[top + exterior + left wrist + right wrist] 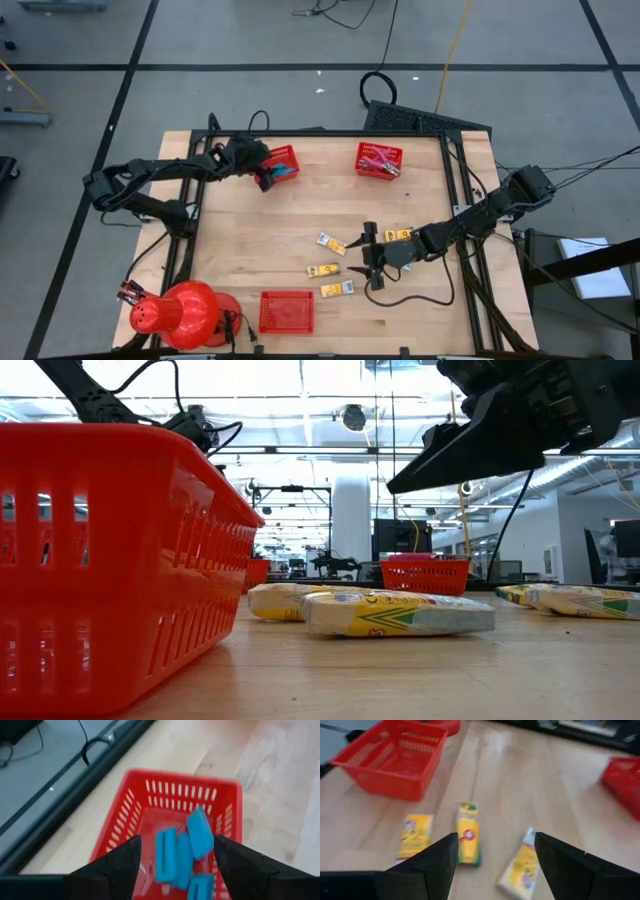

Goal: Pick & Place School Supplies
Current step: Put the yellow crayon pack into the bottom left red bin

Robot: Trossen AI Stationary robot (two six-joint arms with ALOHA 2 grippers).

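Yellow packets with white ends, item one: five lie loose on the bench, three of them in the space between the empty red basket at the near edge and the right tool. First packet lies on the far side of the group; second packet lies in the middle; third packet lies closest to the empty basket. Fourth and fifth packets lie beside the right arm, partly covered by it. In the low view one packet lies flat just beyond that basket's wall.

Right tool: fingers spread apart, nothing between them, held above the bench with the three grouped packets ahead of it.

Light-blue blocks, item two: several lie heaped inside the far-left basket.

Left tool: poised over that basket, fingers apart with the blocks showing between them; none is gripped.

Red-handled tools, item three: a pile in the far-right basket, well apart from the empty basket.

Red dome-shaped object: stands at the bench's near-left corner, beside the empty basket.
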